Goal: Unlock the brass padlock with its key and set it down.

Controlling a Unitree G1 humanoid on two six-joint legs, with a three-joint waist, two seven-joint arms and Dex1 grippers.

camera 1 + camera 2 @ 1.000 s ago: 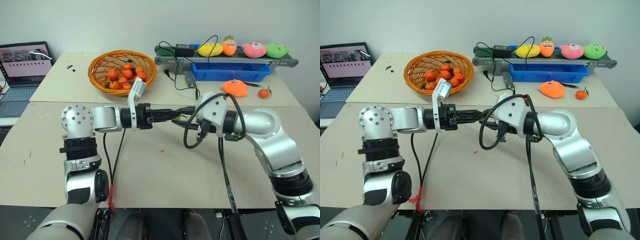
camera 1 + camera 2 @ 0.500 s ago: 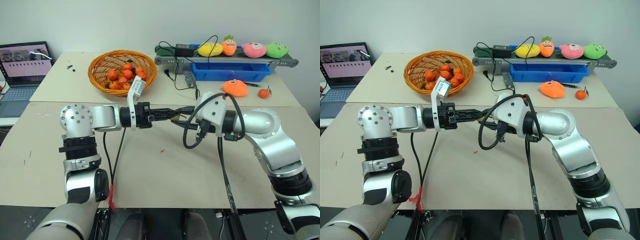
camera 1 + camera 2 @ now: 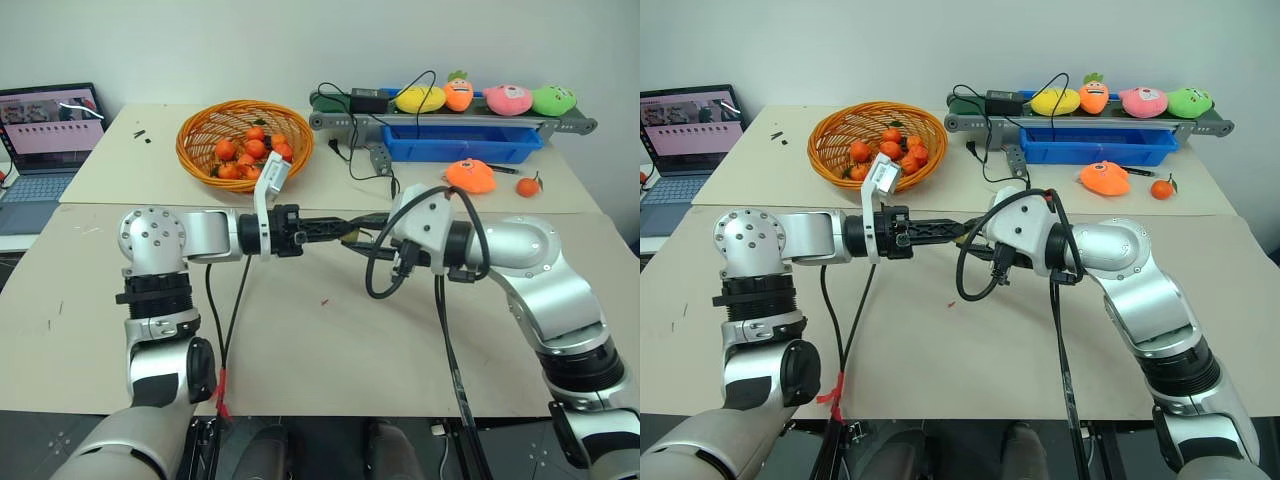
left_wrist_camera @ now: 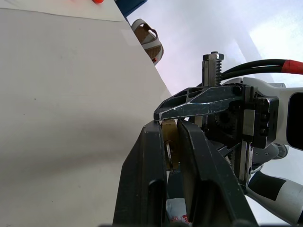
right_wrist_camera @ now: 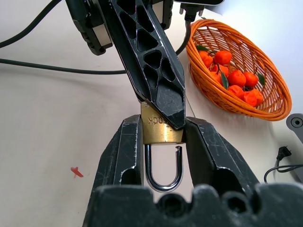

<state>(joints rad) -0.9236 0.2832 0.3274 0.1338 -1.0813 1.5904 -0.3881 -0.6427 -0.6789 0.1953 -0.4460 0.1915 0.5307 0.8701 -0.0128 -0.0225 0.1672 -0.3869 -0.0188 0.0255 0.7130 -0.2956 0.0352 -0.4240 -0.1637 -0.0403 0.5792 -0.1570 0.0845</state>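
Left eye view: at frame centre, above the matte beige table (image 3: 330, 340), both tools meet.

Left to right: the left tool (image 4: 164, 128) has its ribbed black fingers nearly closed. They pinch a thin silvery sliver that we take for the key (image 4: 168, 152), seated in the lock's keyway end.

The brass padlock (image 5: 161, 132) is clamped by its flat sides in the right tool (image 5: 162, 124), off the table. It has a squarish, brushed golden body with stamped lettering.

The shackle (image 5: 163, 182) is a thin, glossy steel U. One leg looks clear of the body, so we judge the lock already sprung.

We read this as the end of unlocking. The next move needs the key eased straight out or let go, then the lock lowered gently onto the table. The metal is small and slick, so it could twist in the grip.
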